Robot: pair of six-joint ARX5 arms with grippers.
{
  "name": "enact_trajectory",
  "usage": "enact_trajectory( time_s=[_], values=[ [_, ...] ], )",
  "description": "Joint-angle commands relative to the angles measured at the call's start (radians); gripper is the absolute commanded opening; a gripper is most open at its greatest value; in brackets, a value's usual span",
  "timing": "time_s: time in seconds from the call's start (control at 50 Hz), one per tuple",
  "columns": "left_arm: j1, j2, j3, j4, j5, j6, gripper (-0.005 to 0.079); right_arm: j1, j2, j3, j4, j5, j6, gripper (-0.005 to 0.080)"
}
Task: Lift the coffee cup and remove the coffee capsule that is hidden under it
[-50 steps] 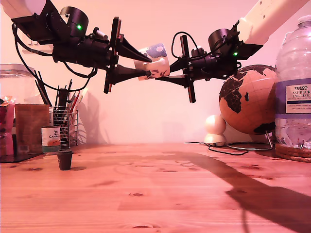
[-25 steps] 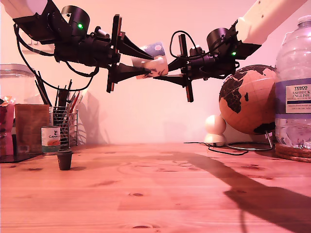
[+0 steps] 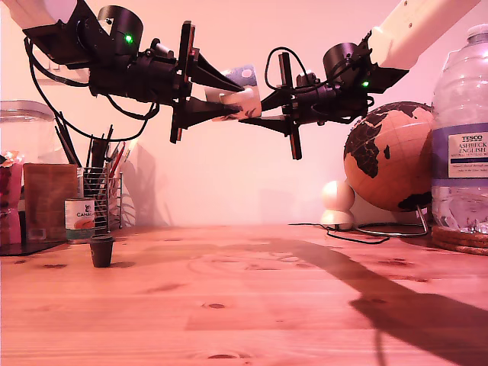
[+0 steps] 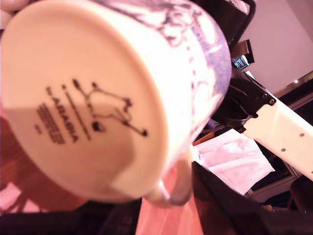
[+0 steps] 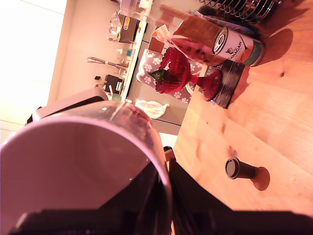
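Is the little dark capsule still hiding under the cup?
No, the coffee capsule stands bare on the wooden table, while the coffee cup is held high in the air above it.

The exterior view sits low, almost at the level of the wooden table [image 3: 229,305], and looks across it toward the wall. The first wrist view is very near the base of the coffee cup [image 4: 88,98]. The second wrist view looks into the open mouth of the same cup [image 5: 83,161], down to the table and the coffee capsule [image 5: 242,170], which the exterior view shares [image 3: 101,250].
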State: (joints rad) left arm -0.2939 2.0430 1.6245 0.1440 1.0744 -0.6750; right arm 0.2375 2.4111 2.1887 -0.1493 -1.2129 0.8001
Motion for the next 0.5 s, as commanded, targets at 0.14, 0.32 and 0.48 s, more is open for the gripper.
enact_trajectory(
  time_s=[0.14, 0.32, 0.48],
  values=[
    [-0.014, -0.001, -0.008, 0.113, 0.002, -0.069, 0.0272, 0.043, 0.011, -0.001, 0.0, -0.015, -0.017, -0.0011],
    [-0.014, -0.001, -0.008, 0.141, -0.007, -0.122, 0.0189, 0.044, 0.011, -0.001, -0.002, -0.018, -0.041, -0.0011],
    [-0.016, -0.001, -0.008, 0.142, -0.027, -0.131, 0.0089, 0.049, 0.011, -0.001, -0.001, -0.019, -0.045, -0.0011]
  ],
)
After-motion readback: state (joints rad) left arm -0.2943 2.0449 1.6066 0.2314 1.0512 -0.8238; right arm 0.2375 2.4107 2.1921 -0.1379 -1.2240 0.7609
